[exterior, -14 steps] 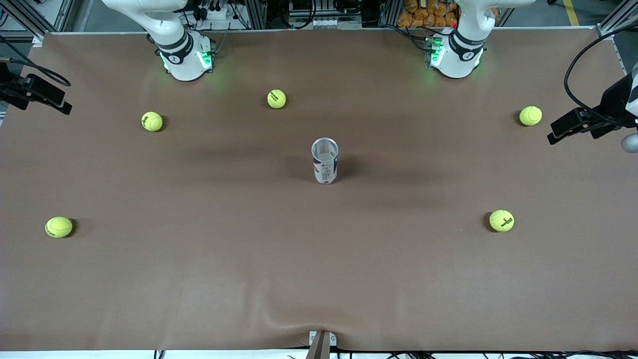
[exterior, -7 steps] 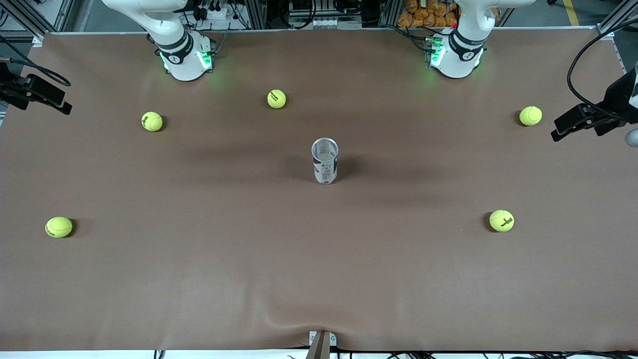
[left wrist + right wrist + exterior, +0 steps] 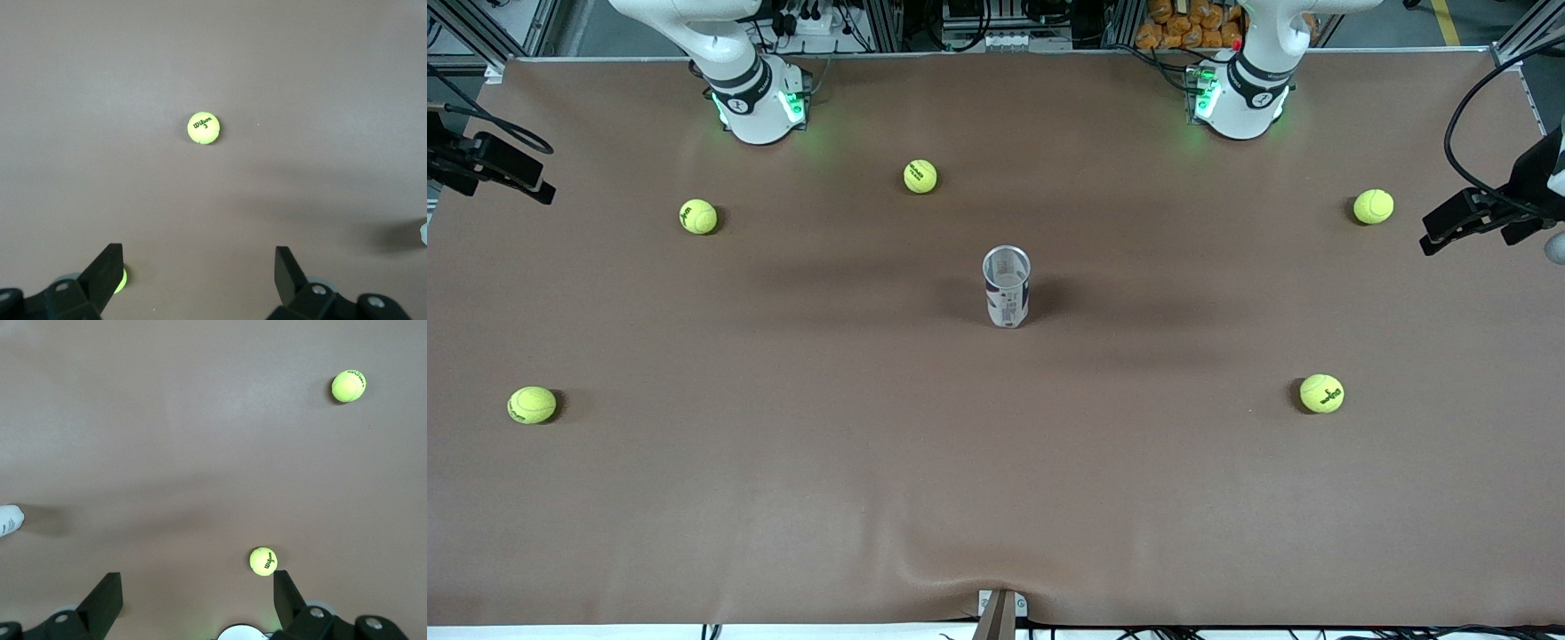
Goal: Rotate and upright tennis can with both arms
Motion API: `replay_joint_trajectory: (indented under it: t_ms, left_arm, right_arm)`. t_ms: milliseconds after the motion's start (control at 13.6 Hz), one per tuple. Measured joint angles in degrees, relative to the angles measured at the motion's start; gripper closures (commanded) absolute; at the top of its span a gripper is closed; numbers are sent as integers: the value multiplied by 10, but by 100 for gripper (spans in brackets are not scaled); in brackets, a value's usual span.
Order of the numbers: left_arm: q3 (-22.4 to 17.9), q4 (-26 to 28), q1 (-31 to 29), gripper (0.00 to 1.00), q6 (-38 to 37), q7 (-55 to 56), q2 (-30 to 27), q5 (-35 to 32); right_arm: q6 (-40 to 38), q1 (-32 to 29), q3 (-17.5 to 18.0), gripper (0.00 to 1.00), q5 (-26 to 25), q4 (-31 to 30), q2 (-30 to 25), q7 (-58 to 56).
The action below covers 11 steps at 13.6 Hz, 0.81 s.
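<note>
We see the tennis can (image 3: 1007, 287) upright mid-tabletop: likely light, thin-walled, slippery; best gripped mid-body. Left pincer (image 3: 197, 277) and right pincer (image 3: 198, 597) both spread, empty.

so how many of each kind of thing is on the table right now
tennis balls: 5
tennis can: 1, standing upright in the middle of the table, open end up
total: 6
</note>
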State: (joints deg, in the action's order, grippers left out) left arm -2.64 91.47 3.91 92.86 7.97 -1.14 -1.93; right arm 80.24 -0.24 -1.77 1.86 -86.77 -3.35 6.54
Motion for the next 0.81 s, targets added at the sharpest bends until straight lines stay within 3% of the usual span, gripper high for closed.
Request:
replay_joint_trajectory:
  t_ms: [810]
  left_arm:
    - [2, 3, -9, 0, 0, -30, 0, 8]
  right_arm:
    - [0, 0, 0, 0, 0, 0, 0, 0]
